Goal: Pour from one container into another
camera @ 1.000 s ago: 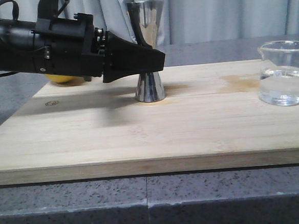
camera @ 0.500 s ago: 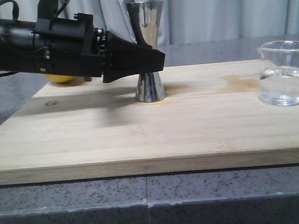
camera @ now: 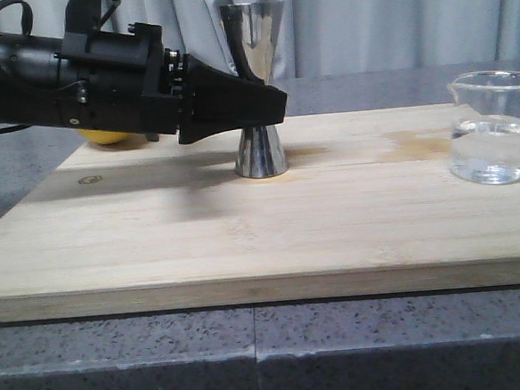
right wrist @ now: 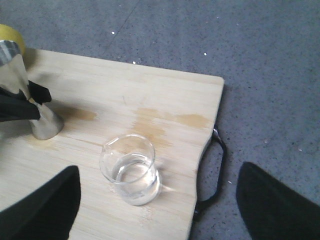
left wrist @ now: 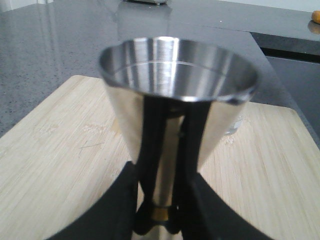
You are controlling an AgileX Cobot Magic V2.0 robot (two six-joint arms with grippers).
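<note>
The polished steel jigger [camera: 259,149] stands upright on the bamboo board [camera: 245,241], left of centre. My left gripper [camera: 270,105] reaches in from the left and is shut on its narrow waist; in the left wrist view the black fingers [left wrist: 150,165] press either side of the gold band, under the jigger's wide cup [left wrist: 175,75]. The clear glass beaker [camera: 492,130] stands at the board's right end, partly filled with clear liquid. My right gripper [right wrist: 160,202] hangs open short of the beaker [right wrist: 131,170], its fingers wide apart and touching nothing. It does not show in the front view.
A yellow round object [camera: 109,136] lies at the board's back left corner, behind my left arm. A black loop handle [right wrist: 217,170] hangs off the board's right edge. Damp stains [right wrist: 150,122] mark the board [right wrist: 165,95] between jigger [right wrist: 42,122] and beaker. Grey speckled counter surrounds it.
</note>
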